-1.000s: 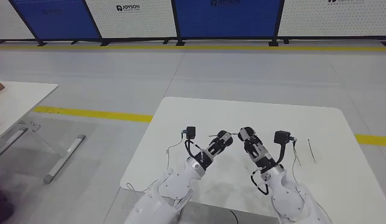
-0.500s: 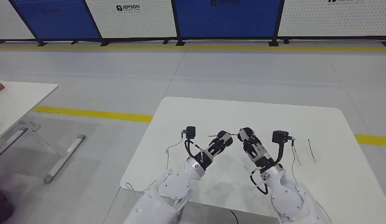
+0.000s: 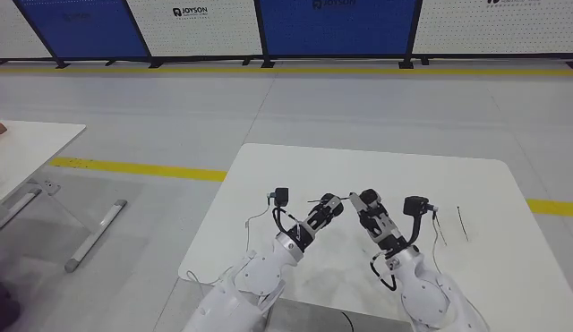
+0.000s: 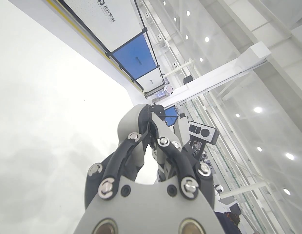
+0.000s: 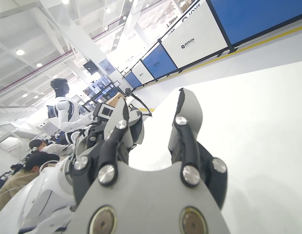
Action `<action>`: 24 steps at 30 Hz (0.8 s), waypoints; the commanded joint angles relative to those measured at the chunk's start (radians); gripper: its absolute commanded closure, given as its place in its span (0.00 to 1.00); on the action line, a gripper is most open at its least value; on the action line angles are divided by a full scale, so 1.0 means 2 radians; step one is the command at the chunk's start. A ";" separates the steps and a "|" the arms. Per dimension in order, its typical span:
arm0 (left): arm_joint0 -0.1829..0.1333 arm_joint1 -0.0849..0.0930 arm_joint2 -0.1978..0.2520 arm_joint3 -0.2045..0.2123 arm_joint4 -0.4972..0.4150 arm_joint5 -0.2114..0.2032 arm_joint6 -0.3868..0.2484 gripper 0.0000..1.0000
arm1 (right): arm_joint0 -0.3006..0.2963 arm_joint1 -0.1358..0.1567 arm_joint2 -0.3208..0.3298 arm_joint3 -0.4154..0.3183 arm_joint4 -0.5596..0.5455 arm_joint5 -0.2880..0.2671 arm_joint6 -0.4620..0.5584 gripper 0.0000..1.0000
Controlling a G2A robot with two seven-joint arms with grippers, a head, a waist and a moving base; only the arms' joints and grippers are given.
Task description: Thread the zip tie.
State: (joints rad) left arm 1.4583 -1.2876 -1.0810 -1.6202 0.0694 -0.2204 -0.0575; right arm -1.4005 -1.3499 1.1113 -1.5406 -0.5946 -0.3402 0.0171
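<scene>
Left claw (image 4: 150, 110) clamps the light, springy zip tie (image 5: 140, 103); right claw (image 5: 152, 96) stands wide. I would grip near its tip.

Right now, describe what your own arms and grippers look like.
The left arm and right arm have white shells with black joints and thin black cables looping at the wrists. The left gripper and right gripper match: a grey base plate with silver screws, black linkage bars, and pale grey fingers edged with black ribbed pads. A black camera sits on each wrist.
</scene>
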 commanded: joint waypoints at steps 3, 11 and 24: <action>0.000 0.000 0.001 0.000 0.000 0.000 -0.002 1.00 | -0.001 0.000 0.001 -0.001 0.001 0.000 -0.005 1.00; 0.001 0.001 0.001 -0.002 0.003 0.001 -0.002 1.00 | 0.000 0.001 -0.001 0.000 0.001 0.000 -0.009 1.00; 0.000 0.002 -0.005 -0.003 0.000 -0.002 0.001 0.35 | 0.004 0.001 -0.001 0.006 -0.021 0.015 -0.019 1.00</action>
State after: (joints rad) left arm 1.4583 -1.2846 -1.0874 -1.6238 0.0711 -0.2228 -0.0578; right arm -1.3920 -1.3483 1.1083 -1.5296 -0.6336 -0.3123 -0.0191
